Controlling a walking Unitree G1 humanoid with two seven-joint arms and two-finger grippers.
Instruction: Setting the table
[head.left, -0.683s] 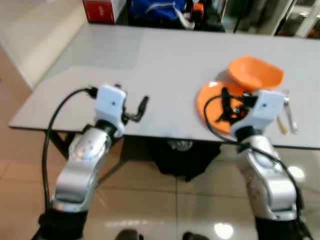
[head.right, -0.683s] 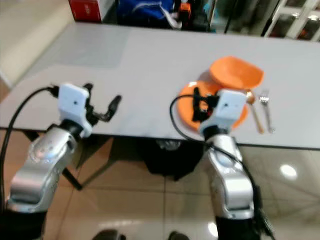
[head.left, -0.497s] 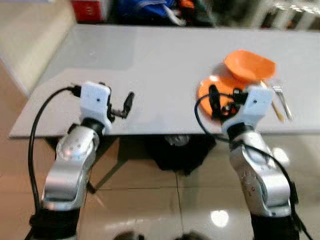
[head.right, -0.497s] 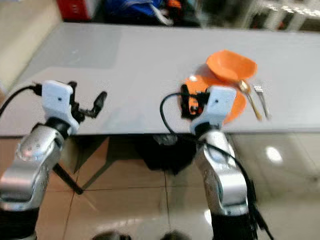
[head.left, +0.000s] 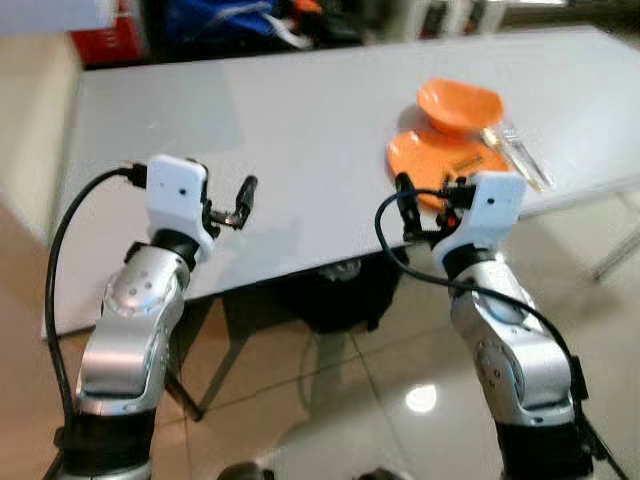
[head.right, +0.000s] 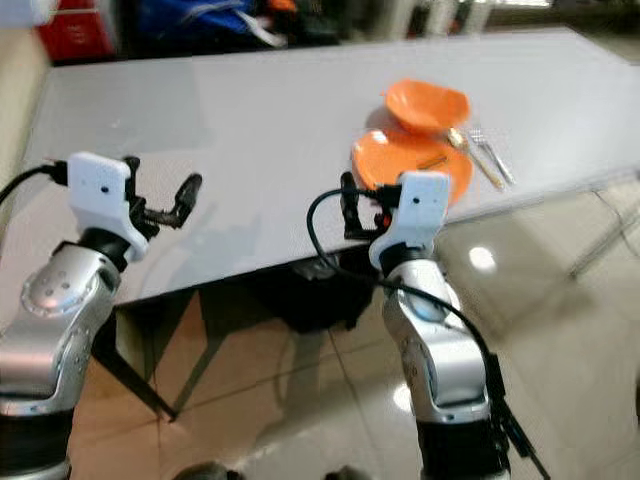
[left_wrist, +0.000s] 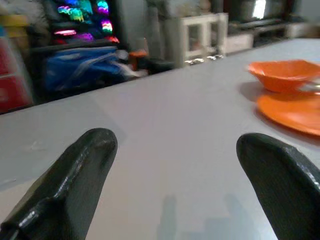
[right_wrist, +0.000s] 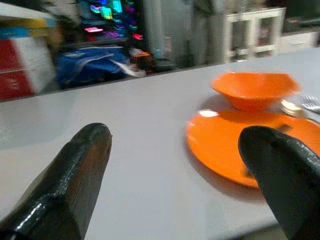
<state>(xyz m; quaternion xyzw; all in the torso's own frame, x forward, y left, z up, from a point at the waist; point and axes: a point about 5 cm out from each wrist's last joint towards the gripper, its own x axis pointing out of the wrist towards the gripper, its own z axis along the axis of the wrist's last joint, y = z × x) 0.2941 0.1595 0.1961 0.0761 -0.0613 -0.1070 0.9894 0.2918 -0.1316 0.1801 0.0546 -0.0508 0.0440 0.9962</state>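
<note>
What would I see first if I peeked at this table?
The bright orange plate near the grey table's front edge, with an orange bowl just behind it and a spoon and fork beside them. The robot's right gripper hangs open before the plate, and the left gripper is open over bare tabletop.

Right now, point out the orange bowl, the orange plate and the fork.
orange bowl (head.left: 460, 103), left eye view, inside of the bowl.
orange plate (right_wrist: 225, 145), right wrist view, bare flat middle.
fork (head.right: 490, 152), right eye view, along the handle.
</note>
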